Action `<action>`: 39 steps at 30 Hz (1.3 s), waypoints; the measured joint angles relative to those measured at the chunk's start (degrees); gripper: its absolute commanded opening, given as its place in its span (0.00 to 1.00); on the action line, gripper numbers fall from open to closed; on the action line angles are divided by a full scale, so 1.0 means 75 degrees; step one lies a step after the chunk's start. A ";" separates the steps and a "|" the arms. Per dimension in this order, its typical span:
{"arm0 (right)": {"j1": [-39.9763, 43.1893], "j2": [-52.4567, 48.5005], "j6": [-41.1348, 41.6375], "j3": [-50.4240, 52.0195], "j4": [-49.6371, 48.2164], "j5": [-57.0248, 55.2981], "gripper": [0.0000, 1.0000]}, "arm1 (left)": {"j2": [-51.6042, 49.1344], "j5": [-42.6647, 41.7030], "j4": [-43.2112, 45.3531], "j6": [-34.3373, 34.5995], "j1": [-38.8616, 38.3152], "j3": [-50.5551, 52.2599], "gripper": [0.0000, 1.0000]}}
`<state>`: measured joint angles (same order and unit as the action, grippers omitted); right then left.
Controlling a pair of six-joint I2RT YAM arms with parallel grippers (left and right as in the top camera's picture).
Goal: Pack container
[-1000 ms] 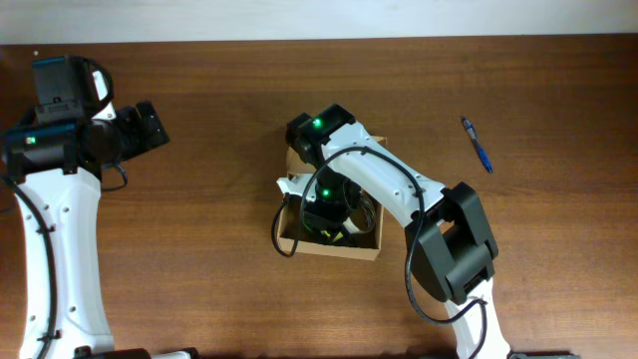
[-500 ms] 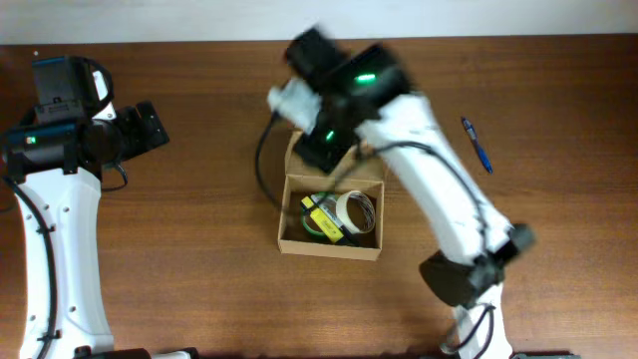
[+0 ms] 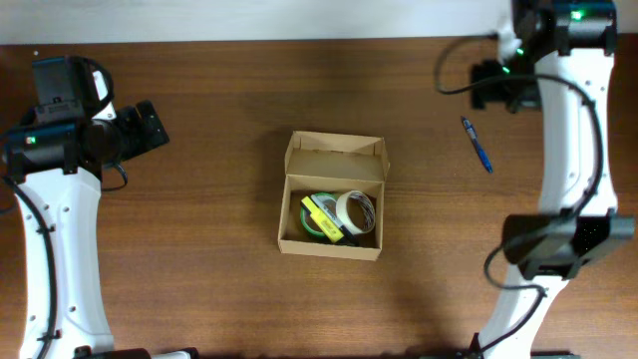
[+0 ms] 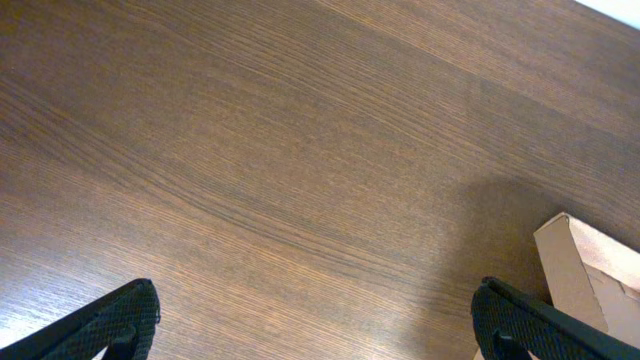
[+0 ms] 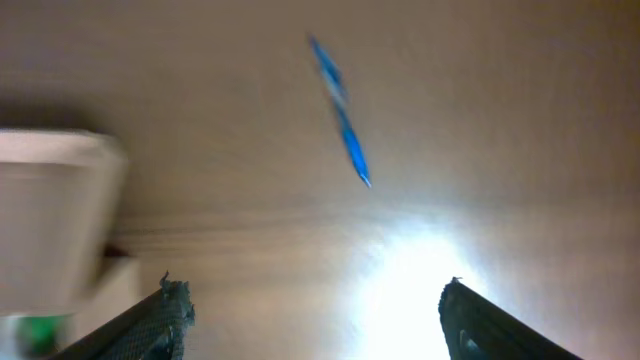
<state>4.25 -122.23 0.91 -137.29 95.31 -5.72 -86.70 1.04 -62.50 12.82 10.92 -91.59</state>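
Observation:
The tan cardboard container (image 3: pixel 332 157) stands open mid-table, its flap lid folded back toward the far side. Inside lie a white tape roll (image 3: pixel 356 209), a green roll (image 3: pixel 315 227) and a yellow-and-black item (image 3: pixel 323 217). My right gripper (image 3: pixel 482 85) is high at the far right, well away from the box, open and empty (image 5: pixel 311 288). A blue pen (image 3: pixel 478 145) lies just below it and shows in the right wrist view (image 5: pixel 340 110). My left gripper (image 3: pixel 155 125) is at the far left, open and empty (image 4: pixel 312 292). A box corner (image 4: pixel 590 280) shows in the left wrist view.
The brown wooden table (image 3: pixel 199 249) runs to a pale wall at the far edge. The right arm's base (image 3: pixel 558 244) stands right of the box. The box appears blurred at the left of the right wrist view (image 5: pixel 50 220).
My right gripper has risen out of the box and swung far right and back, to above the pen. The box's contents now show. The left arm has not moved.

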 measured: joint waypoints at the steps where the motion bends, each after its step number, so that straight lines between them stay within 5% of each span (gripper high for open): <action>1: 0.0230 -0.0067 -0.0061 0.0437 -0.0117 -0.0017 0.75 | 0.0000 0.0000 -0.0003 0.0000 0.0000 0.0000 0.99; 10: 0.1003 -0.0326 -0.1428 0.3241 -0.1961 0.0114 0.93 | 0.0000 0.0000 -0.0003 0.0000 0.0000 0.0000 0.99; 14: 0.0959 -0.0329 -0.2063 0.3319 -0.2640 0.0166 0.94 | 0.0000 0.0000 -0.0003 0.0000 0.0000 0.0000 0.99; 16: 0.0950 -0.0329 -0.2413 0.3319 -0.2999 0.0152 0.80 | 0.0000 0.0000 -0.0003 0.0000 0.0000 0.0000 0.99; 19: 0.0950 -0.0329 -0.2795 0.3322 -0.3421 0.0073 0.78 | 0.0000 0.0000 -0.0006 0.0000 0.0000 0.0000 0.99; 29: 0.0950 -0.0659 -0.3555 0.3319 -0.3978 -0.0125 0.93 | 0.0000 0.0000 -0.0003 0.0000 0.0000 0.0000 0.99; 39: 0.0950 -0.1915 -0.3582 0.3328 -0.3879 -0.0061 0.95 | 0.0000 0.0000 -0.0003 0.0000 0.0000 0.0000 0.99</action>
<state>11.38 -136.59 -25.96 -112.33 66.22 -6.17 -86.70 1.04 -62.52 12.82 10.92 -91.59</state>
